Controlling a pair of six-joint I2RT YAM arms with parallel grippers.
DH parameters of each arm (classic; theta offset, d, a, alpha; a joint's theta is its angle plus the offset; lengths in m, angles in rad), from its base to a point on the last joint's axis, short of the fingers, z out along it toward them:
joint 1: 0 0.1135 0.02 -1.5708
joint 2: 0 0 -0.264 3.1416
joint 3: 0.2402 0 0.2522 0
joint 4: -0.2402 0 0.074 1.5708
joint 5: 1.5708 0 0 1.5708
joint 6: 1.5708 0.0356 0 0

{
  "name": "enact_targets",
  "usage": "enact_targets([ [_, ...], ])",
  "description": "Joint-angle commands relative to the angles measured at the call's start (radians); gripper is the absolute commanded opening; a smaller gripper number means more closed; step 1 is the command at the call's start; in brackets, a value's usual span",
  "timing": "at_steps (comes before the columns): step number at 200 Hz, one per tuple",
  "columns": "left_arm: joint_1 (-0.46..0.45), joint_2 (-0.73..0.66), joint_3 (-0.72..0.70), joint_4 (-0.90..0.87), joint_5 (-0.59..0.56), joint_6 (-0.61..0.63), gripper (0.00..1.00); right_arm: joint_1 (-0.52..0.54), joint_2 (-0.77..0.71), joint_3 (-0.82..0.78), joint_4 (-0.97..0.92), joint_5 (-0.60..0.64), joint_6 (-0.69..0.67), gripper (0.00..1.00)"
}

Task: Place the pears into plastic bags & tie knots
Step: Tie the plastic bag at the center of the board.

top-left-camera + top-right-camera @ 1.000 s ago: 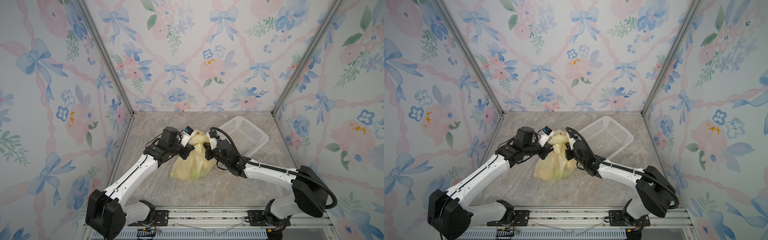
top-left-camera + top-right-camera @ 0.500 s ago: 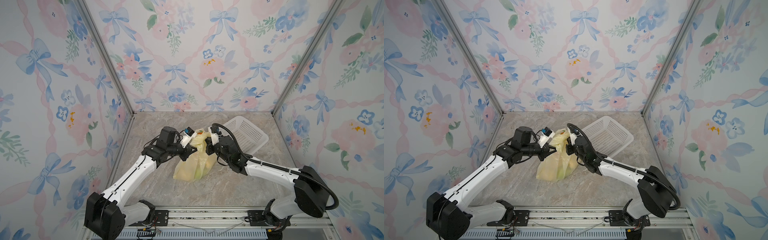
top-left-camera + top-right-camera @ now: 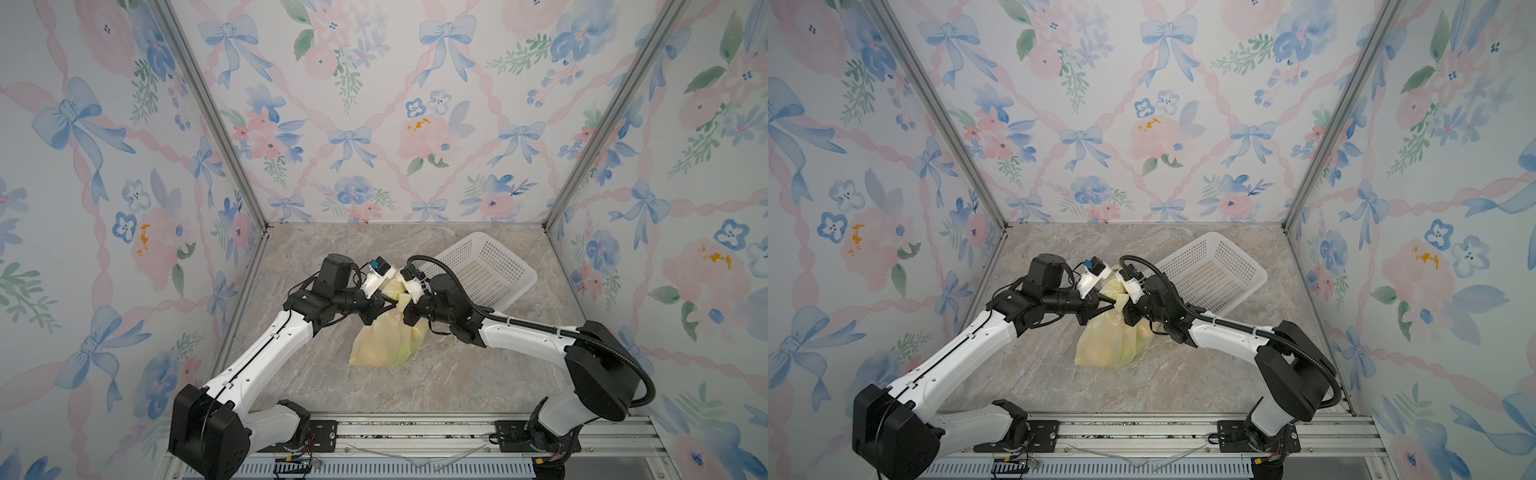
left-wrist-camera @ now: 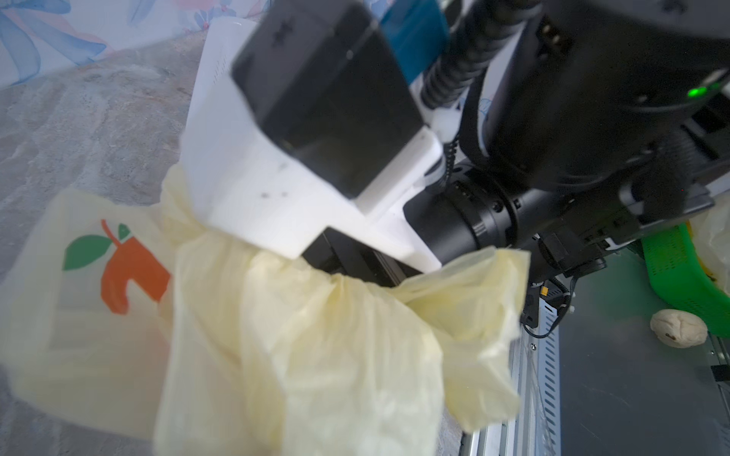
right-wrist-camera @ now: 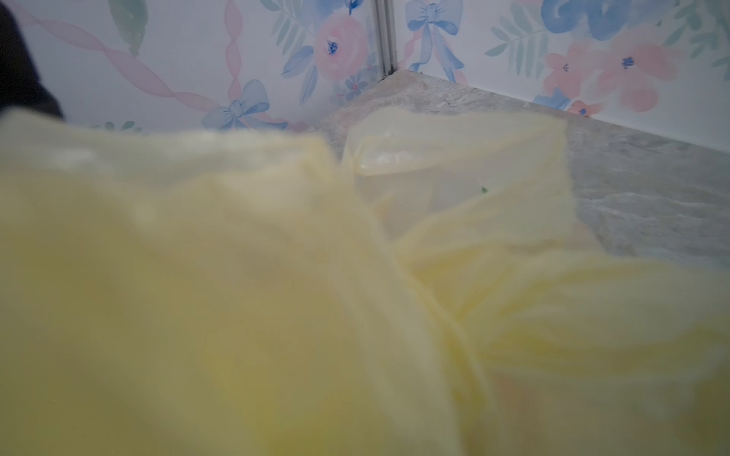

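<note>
Now we hold the bag (image 3: 384,340) by its handles (image 3: 395,291), left fingers (image 3: 381,306) and right fingers (image 3: 407,309) each clamped on one, probably for tying; pears (image 3: 1128,347) inside anchor it mid-worktop (image 3: 457,374), basket (image 3: 478,270) at two o'clock.

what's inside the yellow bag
Through the thin bag, pale rounded lumps and a green patch show, likely pears. Their number cannot be told: the film blurs them, and the left claw and right claw hide its gathered top.
</note>
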Motion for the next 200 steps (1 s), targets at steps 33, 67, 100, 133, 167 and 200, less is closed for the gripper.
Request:
enact_targets([
  [33, -0.035, -0.009, 0.017, 0.0, 0.212, 0.032, 0.0, 0.005, 0.134, 0.022, 0.402, -0.033, 0.053, 0.0],
  [67, -0.036, -0.018, -0.028, -0.025, 0.263, 0.043, 0.1, -0.047, 0.226, 0.032, 0.736, -0.07, 0.205, 0.0],
  [100, -0.031, -0.052, -0.051, -0.032, 0.087, 0.024, 0.46, -0.075, 0.252, 0.009, 0.941, -0.127, 0.289, 0.0],
  [133, 0.03, -0.159, -0.068, -0.055, -0.047, 0.015, 0.72, -0.083, 0.232, -0.028, 0.959, -0.172, 0.295, 0.0],
  [167, 0.107, -0.312, -0.122, -0.086, -0.137, 0.005, 0.88, -0.091, 0.248, -0.036, 1.01, -0.211, 0.349, 0.0],
  [200, 0.142, -0.407, -0.143, -0.094, -0.352, -0.029, 0.85, -0.092, 0.249, -0.03, 1.01, -0.256, 0.36, 0.0],
])
